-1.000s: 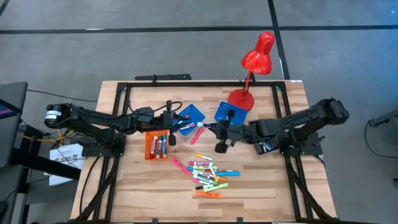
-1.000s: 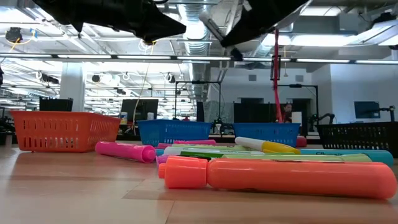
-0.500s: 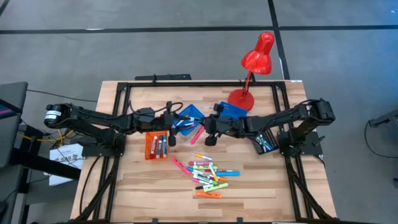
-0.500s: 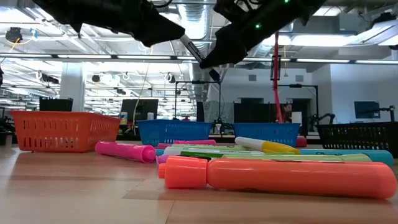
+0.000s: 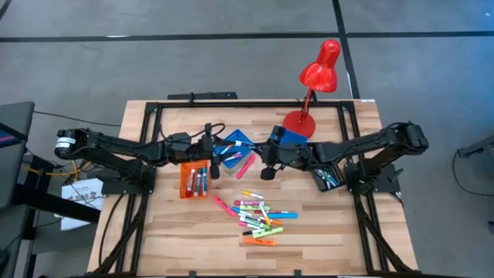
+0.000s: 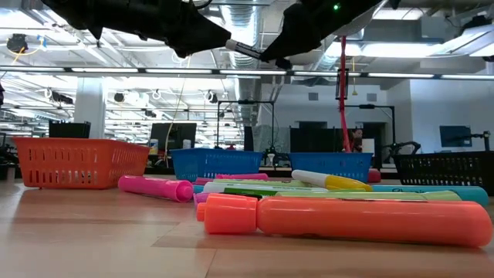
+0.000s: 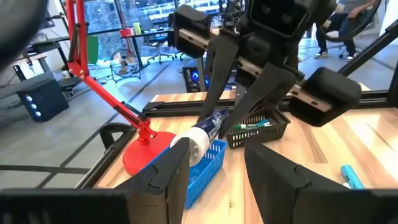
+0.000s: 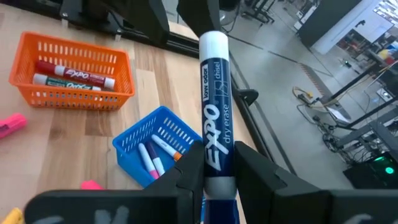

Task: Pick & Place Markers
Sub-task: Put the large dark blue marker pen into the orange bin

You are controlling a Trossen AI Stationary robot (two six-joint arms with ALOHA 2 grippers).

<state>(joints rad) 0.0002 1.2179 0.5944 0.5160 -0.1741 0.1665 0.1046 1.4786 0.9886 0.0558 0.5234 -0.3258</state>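
While right hand point(image 8: 214, 177) clenches blue marker point(image 8: 214, 118), left hand point(image 7: 214, 168) gapes beside its rear end.

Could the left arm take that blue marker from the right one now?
Probably yes: the right gripper holds the blue marker out over the table, its white rear end pointing into the open left gripper, with nothing between them.

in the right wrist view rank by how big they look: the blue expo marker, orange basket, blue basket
1. Blue Expo marker, held in the right gripper; its nearness to the camera inflates it.
2. Orange basket.
3. Blue basket, only slightly smaller.
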